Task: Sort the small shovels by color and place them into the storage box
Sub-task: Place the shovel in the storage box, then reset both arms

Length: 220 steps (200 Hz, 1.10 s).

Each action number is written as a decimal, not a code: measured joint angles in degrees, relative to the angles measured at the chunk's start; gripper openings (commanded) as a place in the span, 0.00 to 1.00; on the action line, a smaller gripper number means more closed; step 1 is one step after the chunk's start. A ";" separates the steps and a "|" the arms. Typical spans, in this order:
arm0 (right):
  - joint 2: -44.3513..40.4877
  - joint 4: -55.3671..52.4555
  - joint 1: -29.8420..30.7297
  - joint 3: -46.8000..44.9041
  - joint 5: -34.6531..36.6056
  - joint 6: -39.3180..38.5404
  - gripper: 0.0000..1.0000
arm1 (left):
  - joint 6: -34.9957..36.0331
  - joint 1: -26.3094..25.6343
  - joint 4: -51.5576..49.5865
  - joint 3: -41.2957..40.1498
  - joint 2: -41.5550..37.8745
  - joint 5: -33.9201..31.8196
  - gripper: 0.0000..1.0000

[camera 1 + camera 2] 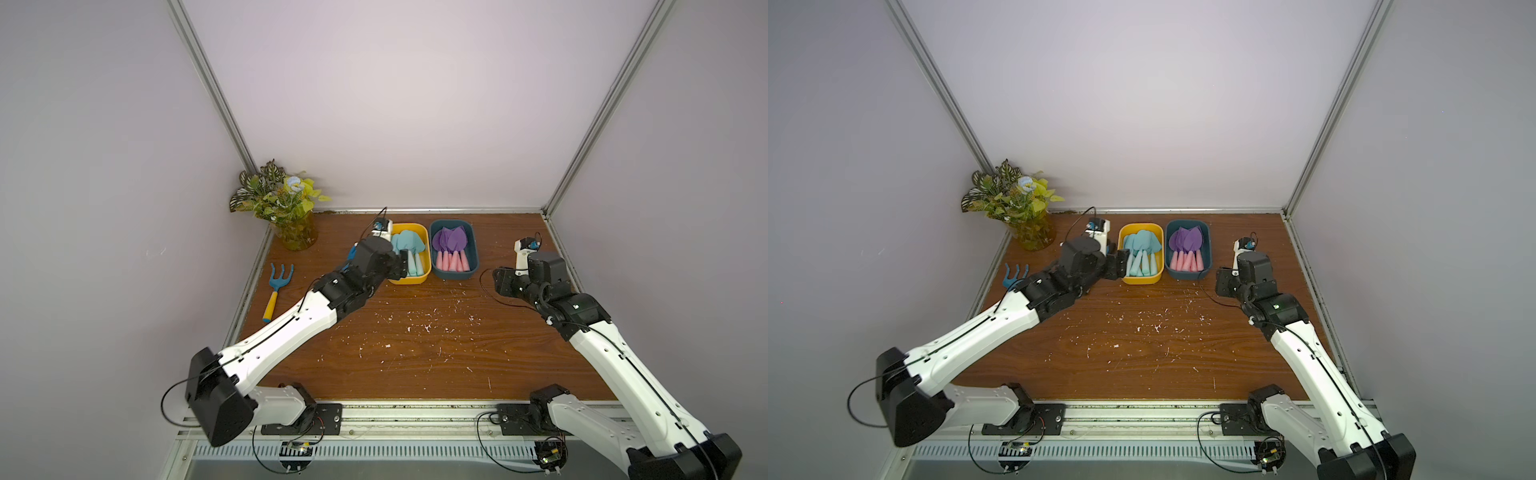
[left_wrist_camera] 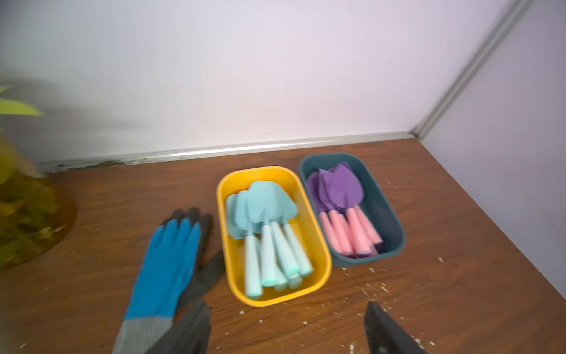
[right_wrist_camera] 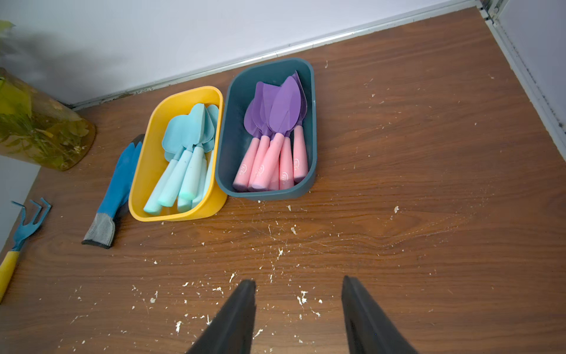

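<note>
Sorting stage, late. My left pincer [image 2: 288, 306] stands wide with nothing between its fingers. The yellow box [image 2: 221, 214] lies just ahead of it and holds the aqua shovels [image 2: 269, 239], blades away from the pincer and handles toward it. Beyond that box, touching or nearly touching it, the dark teal box [image 3: 309, 92] holds the purple-bladed, pink-handled shovels [image 3: 275, 131], laid the same way. My right pincer [image 3: 298, 280] is also parted and empty, over bare table [image 3: 428, 214] and well apart from both boxes, which lie ahead of it.

I judge the sort essentially done. No shovel shows loose on the table in any view, and what is left is to draw both arms back.

A blue glove [image 2: 165, 260] lies beside the left pincer, against the yellow box, and a blue rake [image 3: 27, 220] lies farther out; neither is a shovel.

The left wrist view is blurred. Both pincers' fingers are cut off at the frame edge. In both top views the left arm covers its own fingers and the table beneath it, so a stray shovel there cannot be ruled out. The overlapping stacks defy counting.
</note>
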 measured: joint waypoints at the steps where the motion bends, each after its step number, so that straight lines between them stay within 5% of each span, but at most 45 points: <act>1: 0.00 0.13 0.00 -0.11 0.17 0.00 0.52 | 0.00 0.42 0.17 -0.48 -0.35 -0.17 0.88; 35: -0.33 7.56 -0.04 -4.44 5.95 -1.51 0.61 | 1.01 8.07 3.32 -11.52 -7.96 -7.28 0.99; 92: -1.16 26.95 -0.04 -19.41 23.28 -10.82 0.97 | 8.20 9.03 20.15 -30.95 -17.97 -20.44 0.99; 146: 6.29 52.11 -2.93 -33.57 29.05 -17.92 0.99 | 16.13 9.05 48.50 -49.68 -18.43 -24.90 0.99; 220: 26.73 81.33 -4.63 -37.13 24.15 -24.96 0.99 | 22.71 14.88 73.31 -54.14 -6.80 -27.50 0.99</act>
